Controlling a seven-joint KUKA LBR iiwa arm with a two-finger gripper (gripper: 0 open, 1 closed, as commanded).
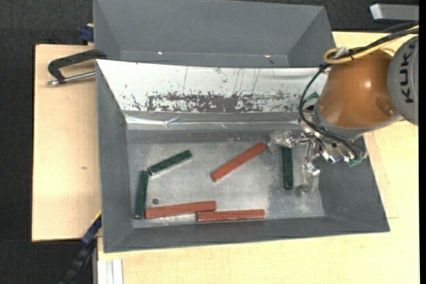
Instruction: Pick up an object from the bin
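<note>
Orange-brown and smooth, the domed wrist cover [353, 93] sits highest, and the claw [303, 173] hangs below it into the grey bin [200, 30]. Whether the claw is open or closed I cannot tell.

Just beside the claw, on the side away from the arm, lies a dark green bar [287, 169]. It is slim, straight and square-edged, and lies flat on the scuffed metal floor. It looks the likeliest pick. To take it well, the claw should straddle its narrow width near the middle, so the bar lifts level, and go low enough to catch the hard, slick sides.

Beyond it a red bar [237, 162] lies aslant, apart from the green one. Well away from the claw lie a slanted green bar [169, 162], a green bar along the far side wall [141, 194] and a pair of red bars [180, 210], none stacked.
</note>
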